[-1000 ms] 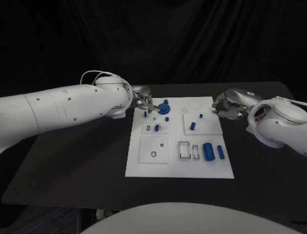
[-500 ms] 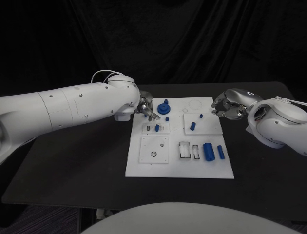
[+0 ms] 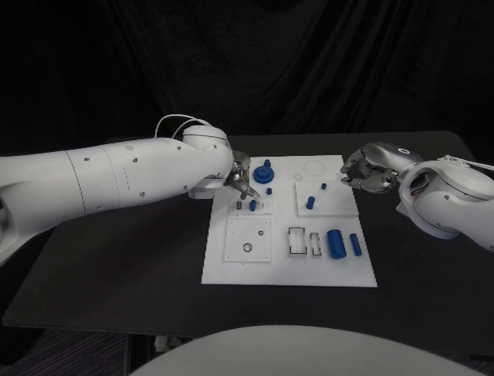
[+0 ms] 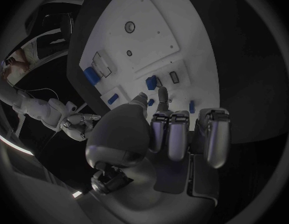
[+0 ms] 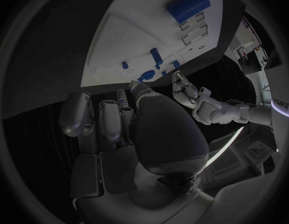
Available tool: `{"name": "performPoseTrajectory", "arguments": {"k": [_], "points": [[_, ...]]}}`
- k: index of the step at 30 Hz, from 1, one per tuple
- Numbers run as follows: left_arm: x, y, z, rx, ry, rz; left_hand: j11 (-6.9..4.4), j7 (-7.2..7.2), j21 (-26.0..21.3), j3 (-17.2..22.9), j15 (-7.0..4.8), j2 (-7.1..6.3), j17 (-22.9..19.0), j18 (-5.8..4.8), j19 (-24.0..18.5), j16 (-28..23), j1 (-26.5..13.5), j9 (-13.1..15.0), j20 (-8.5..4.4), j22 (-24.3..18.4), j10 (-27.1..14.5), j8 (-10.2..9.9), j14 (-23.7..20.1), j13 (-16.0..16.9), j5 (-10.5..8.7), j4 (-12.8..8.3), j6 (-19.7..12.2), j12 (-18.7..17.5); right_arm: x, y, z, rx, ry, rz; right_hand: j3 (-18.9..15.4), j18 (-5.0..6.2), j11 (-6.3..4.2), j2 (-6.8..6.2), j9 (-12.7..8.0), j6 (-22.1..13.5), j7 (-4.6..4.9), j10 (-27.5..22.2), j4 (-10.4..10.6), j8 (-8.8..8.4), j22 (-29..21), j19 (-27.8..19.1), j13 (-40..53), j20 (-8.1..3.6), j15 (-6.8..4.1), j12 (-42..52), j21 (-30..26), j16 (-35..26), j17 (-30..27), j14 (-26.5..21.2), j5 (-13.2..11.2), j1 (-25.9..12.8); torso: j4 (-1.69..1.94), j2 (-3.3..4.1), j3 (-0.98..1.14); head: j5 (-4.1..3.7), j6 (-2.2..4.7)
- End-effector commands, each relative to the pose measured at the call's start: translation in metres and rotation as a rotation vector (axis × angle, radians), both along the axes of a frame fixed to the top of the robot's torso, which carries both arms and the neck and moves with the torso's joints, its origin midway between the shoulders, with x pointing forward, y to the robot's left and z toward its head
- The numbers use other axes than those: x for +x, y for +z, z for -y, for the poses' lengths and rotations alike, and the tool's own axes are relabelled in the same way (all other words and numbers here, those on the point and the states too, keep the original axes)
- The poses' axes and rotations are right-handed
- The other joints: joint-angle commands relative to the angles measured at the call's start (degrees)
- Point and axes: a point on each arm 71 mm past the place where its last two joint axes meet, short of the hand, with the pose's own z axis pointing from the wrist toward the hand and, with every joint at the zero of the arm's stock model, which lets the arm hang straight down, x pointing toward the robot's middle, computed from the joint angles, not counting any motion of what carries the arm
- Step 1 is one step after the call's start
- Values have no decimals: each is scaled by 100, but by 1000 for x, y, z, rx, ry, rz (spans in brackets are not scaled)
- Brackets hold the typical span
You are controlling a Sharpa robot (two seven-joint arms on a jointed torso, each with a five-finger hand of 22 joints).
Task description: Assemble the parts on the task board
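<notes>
The white task board (image 3: 234,266) lies mid-table. On it stand a blue round part (image 3: 264,172), small blue pegs (image 3: 310,202) and a thick blue cylinder (image 3: 335,243). My left hand (image 3: 238,182) hovers over the board's far left part, thumb and one finger reaching down, the other fingers curled in. In the left wrist view its thumb and a fingertip (image 4: 162,92) flank a small peg (image 4: 151,102) without plainly gripping it; a larger peg (image 4: 151,82) stands just beyond. My right hand (image 3: 360,172) stays at the board's far right edge with its fingers (image 5: 110,119) curled in.
A slim blue cylinder (image 3: 356,244) lies beside the thick one, next to empty rectangular slots (image 3: 297,240). A square plate with a round hole (image 3: 247,240) takes up the board's near left. Black table surrounds the board on all sides.
My left hand has come away from the blue round part, moving nearer and slightly right over the small pegs. The right hand has stayed still.
</notes>
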Motion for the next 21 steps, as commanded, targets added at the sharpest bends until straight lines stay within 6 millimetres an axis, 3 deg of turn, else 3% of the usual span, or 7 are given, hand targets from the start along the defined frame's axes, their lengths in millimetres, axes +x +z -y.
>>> {"name": "performPoseTrajectory", "arguments": {"k": [1,12,21], "points": [[0,2,2,6,5,35,54,28,-23,1,34,-7,1508,62,366,15,11,-16,51,1380,594,-10,595,1504,37,12,-15,19,0,0,0,3,-7,6,25,62,-24,26,-6,48,-1,-32,-1,11,360,-32,330,-8,36,-26,-31,-2,2,151,32,-26,6,5,-2,8,0],[-1,0,4,6,-2,31,66,40,-43,-20,43,-4,1508,67,355,15,-67,-95,61,1374,594,1,595,1504,39,90,-6,19,0,-1,0,-2,-9,1,30,62,-24,24,-9,49,-1,-31,1,11,359,-30,331,-10,35,-25,-35,0,3,152,40,-27,9,1,-10,12,0],[-3,-4,6,10,-9,19,68,40,-49,-31,48,11,1508,68,353,15,-121,-136,65,1372,594,9,595,1504,54,146,16,19,0,-1,-1,-3,-8,-1,30,62,-24,24,-9,49,-1,-31,1,11,359,-30,331,-10,35,-25,-35,0,3,152,40,-27,-7,-17,6,29,0]]}}
